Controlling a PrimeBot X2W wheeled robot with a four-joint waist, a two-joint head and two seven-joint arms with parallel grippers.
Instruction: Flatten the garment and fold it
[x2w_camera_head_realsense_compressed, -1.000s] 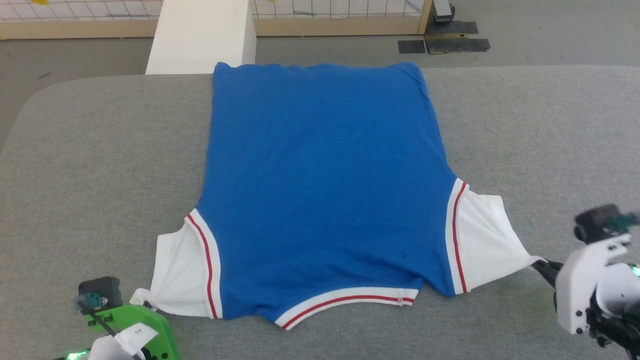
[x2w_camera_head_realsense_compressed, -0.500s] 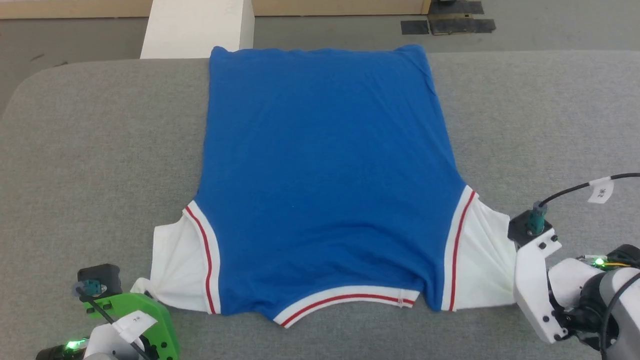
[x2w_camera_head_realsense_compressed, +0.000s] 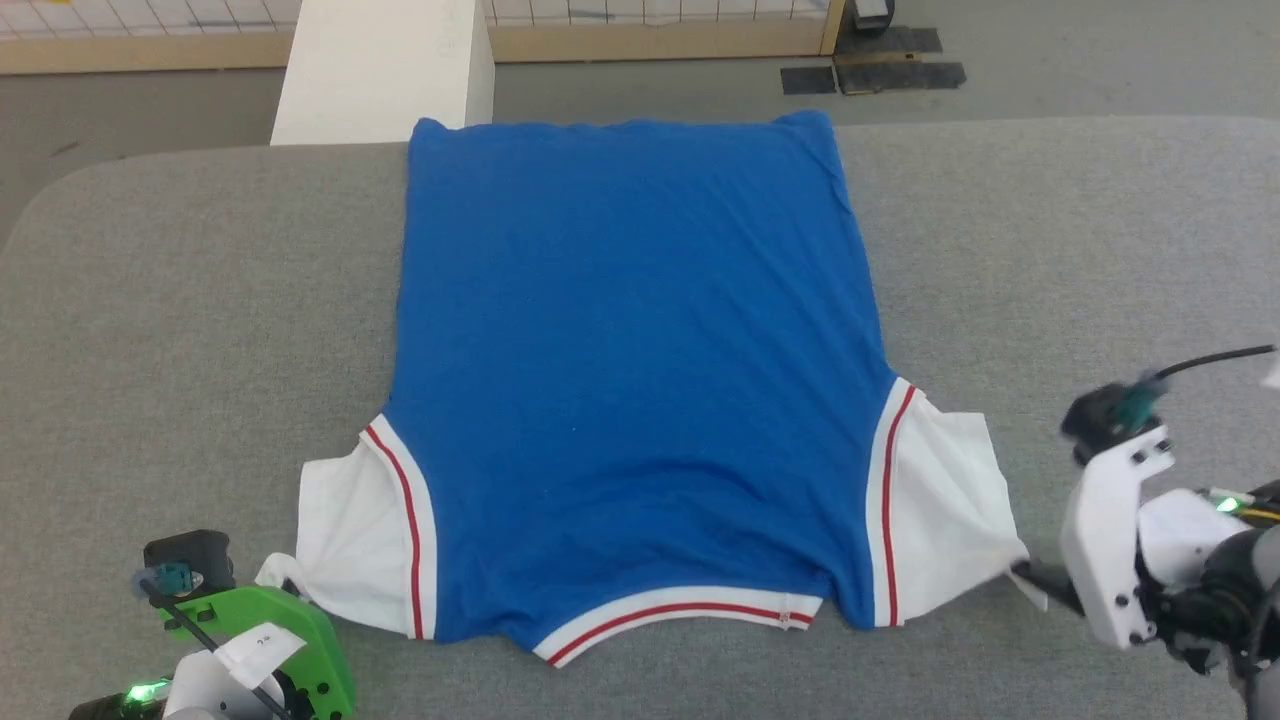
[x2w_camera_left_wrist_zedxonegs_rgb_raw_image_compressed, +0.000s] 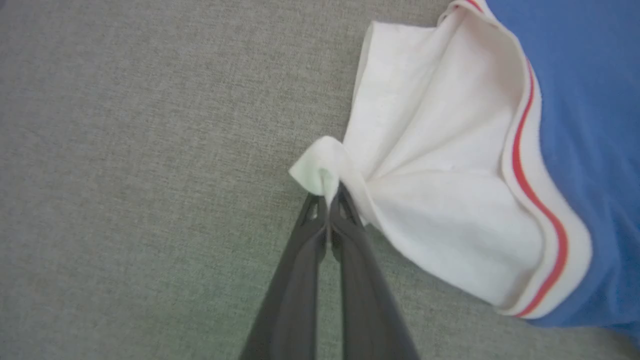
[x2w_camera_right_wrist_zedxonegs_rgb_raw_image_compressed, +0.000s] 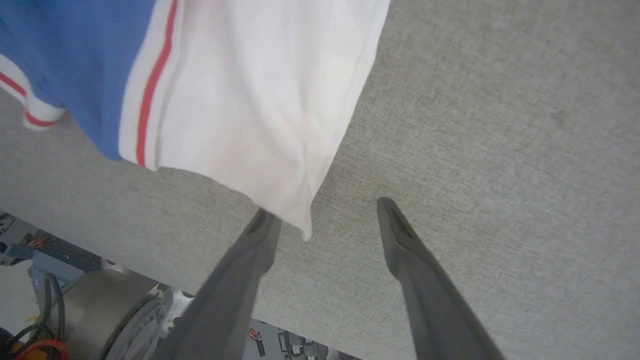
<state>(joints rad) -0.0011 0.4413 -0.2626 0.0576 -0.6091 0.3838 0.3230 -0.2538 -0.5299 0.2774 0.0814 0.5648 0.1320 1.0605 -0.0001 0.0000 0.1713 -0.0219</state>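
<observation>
A: One blue shirt (x2w_camera_head_realsense_compressed: 630, 380), spread flat on the grey table (x2w_camera_head_realsense_compressed: 1050, 250), plain side up, collar trim nearest the robot, hem at the far edge.
B: Left gripper (x2w_camera_left_wrist_zedxonegs_rgb_raw_image_compressed: 329, 197)?
A: Fingers pressed together, pinching the tip of the white sleeve on that side.
B: Right gripper (x2w_camera_right_wrist_zedxonegs_rgb_raw_image_compressed: 326, 209)?
A: Fingers spread apart. The other sleeve's corner lies between the tips, unclamped.

At the tips of my left gripper (x2w_camera_left_wrist_zedxonegs_rgb_raw_image_compressed: 327, 199), the garment (x2w_camera_left_wrist_zedxonegs_rgb_raw_image_compressed: 440, 200) is soft matt cloth, smooth and finely knitted. Under it, the table (x2w_camera_left_wrist_zedxonegs_rgb_raw_image_compressed: 125, 150) has a rough grey woven cover. The fingers (x2w_camera_left_wrist_zedxonegs_rgb_raw_image_compressed: 295, 290) look like matt dark plastic.
</observation>
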